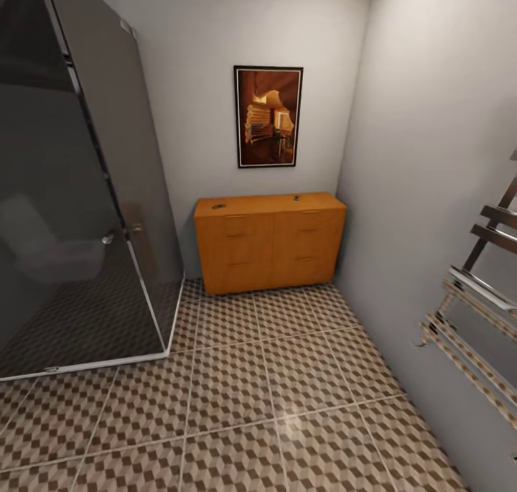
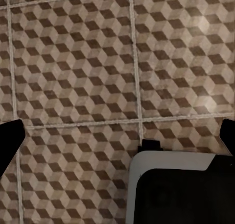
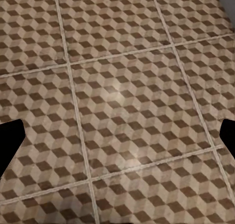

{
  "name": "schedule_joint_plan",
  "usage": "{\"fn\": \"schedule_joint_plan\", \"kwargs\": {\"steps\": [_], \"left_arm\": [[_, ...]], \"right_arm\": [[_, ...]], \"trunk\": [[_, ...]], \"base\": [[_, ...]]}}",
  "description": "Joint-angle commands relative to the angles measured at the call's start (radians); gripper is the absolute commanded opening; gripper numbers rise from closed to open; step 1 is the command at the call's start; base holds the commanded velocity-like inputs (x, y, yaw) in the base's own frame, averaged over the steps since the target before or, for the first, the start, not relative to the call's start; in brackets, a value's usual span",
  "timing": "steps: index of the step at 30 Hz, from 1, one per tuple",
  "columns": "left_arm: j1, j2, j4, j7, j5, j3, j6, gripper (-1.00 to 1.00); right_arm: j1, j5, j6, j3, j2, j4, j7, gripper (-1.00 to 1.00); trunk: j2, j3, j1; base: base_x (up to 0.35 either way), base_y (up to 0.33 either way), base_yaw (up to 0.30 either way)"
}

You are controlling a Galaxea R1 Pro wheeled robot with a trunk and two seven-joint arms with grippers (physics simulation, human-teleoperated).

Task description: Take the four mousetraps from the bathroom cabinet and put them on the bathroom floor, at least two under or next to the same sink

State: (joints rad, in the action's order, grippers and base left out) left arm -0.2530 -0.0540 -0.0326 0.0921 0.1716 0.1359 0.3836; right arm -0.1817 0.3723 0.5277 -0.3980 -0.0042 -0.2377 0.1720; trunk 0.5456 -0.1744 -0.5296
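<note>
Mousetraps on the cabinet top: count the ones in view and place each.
2. One mousetrap lies near the left end of the cabinet top; another sits toward the right, near the back edge. Others may be hidden in the drawers.

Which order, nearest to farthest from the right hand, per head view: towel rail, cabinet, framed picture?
The right hand hangs open over the bathroom floor, at the robot's end of the room.
1. towel rail: on the right wall, close by.
2. cabinet: against the far wall.
3. framed picture: on the far wall, above and behind the cabinet; likely farthest, but only narrowly.
</note>
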Motion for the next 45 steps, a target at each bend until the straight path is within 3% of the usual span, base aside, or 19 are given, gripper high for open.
{"fn": "schedule_joint_plan", "kwargs": {"steps": [1, 28, 45], "left_arm": [[-0.002, 0.0, -0.003, 0.001, 0.008, 0.009, 0.006, 1.0], [-0.002, 0.0, -0.003, 0.001, 0.008, 0.009, 0.006, 1.0], [-0.002, 0.0, -0.003, 0.001, 0.008, 0.009, 0.006, 1.0]], "right_arm": [[-0.001, 0.003, 0.002, -0.008, 0.0, 0.0, 0.007, 1.0], [-0.001, 0.003, 0.003, -0.008, 0.0, 0.0, 0.007, 1.0], [-0.001, 0.003, 0.003, -0.008, 0.0, 0.0, 0.007, 1.0]], "trunk": [[0.001, -0.002, -0.001], [0.001, -0.002, -0.001], [0.001, -0.002, -0.001]], "base": [[0.331, 0.0, 0.0], [0.329, -0.004, 0.0], [0.292, -0.191, 0.012]]}}
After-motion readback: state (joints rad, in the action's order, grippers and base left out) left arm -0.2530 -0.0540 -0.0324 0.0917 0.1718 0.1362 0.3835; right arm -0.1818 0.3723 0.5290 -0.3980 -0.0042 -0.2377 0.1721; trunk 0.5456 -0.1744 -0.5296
